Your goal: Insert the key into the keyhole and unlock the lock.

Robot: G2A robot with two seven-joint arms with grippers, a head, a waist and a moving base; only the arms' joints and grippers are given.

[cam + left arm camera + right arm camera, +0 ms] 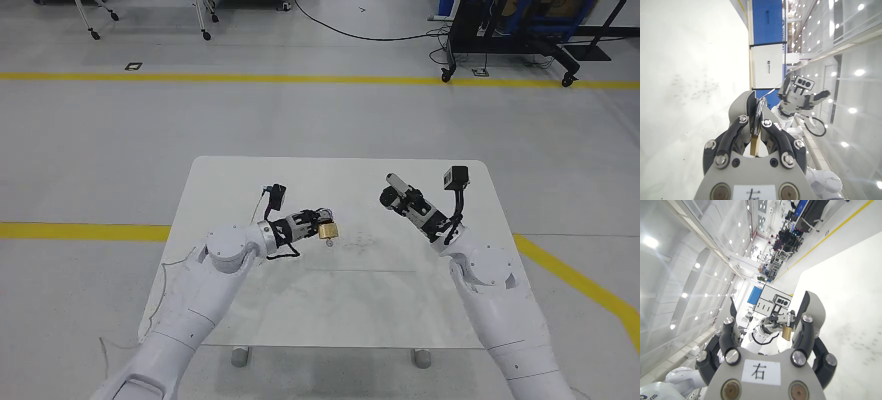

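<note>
Top view — small brass padlock (pixel 328 231) tight in left pincer (pixel 322 221); right pincer (pixel 390 190) wide open

Top camera overlooks the table (pixel 330 185); wrist cameras face each other.

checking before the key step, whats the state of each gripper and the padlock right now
left gripper: jaws shut on the padlock's shackle, held up over the table
right gripper: jaws open, nothing between them
padlock: held by its shackle, brass body clear of the table; locked or unlocked cannot be told
</note>
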